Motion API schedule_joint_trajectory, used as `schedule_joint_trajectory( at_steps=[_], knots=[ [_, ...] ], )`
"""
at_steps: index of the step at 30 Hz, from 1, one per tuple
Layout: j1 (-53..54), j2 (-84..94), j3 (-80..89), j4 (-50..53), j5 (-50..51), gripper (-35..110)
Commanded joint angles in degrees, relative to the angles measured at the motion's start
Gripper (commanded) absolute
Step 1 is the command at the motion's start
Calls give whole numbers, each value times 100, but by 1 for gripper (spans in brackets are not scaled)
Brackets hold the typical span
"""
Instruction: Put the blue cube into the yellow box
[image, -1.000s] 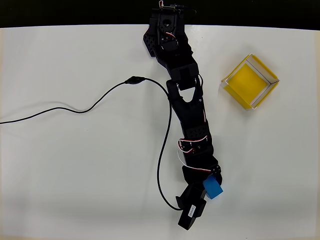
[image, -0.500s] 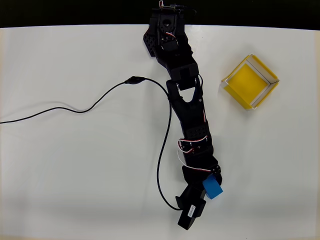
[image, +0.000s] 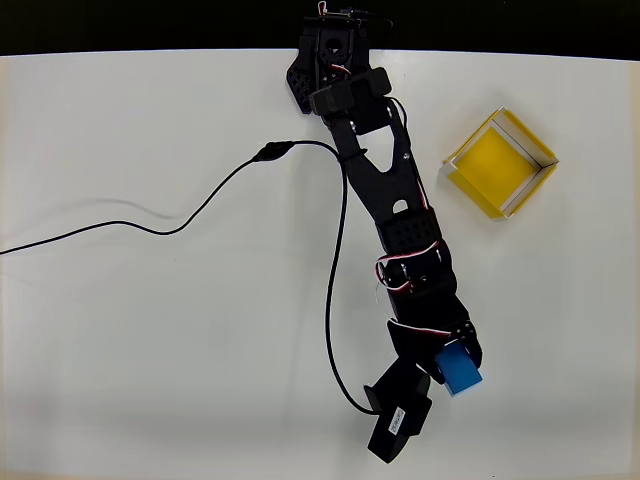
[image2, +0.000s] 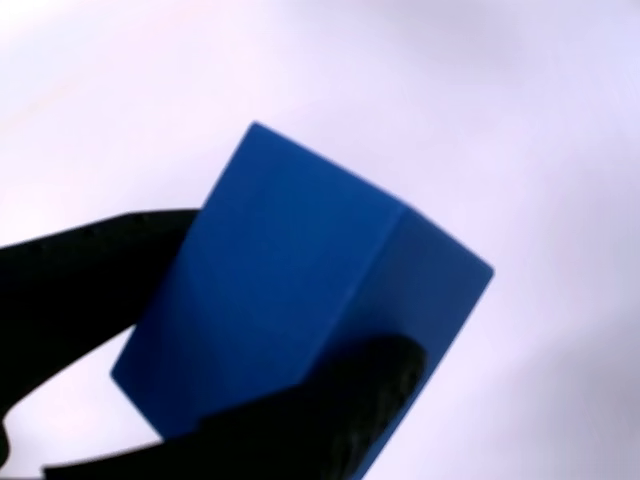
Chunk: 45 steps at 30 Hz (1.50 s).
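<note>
I have the claw (image: 452, 372) clamped on the blue cube (image2: 300, 290); carrying is the step in hand; next, swing to the yellow box (image: 499, 163), well apart.

From overhead I see a white table (image: 150, 330) spreading across nearly the whole frame, its surface plain and matte. Along the top edge of the frame runs a dark black band (image: 150, 25) where the tabletop ends. A thin black cable (image: 170, 231) enters at the left edge around mid-height, snakes rightward in a loose wave, rises to a small thicker connector (image: 268, 153) in the upper middle, then curves down in a long arc toward the lower middle of the frame.
</note>
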Motion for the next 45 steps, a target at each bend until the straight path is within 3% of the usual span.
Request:
schedule_joint_trajectory(
  at_steps=[1,12,26,45],
  knots=[
    [-352,1767,-26,439,237,17],
    [-1705,2733,185,2435,1283,17],
    [-3955,3146,519,4184,2470,17],
    [-4245,2795,1802,4025,2637,17]
  ],
)
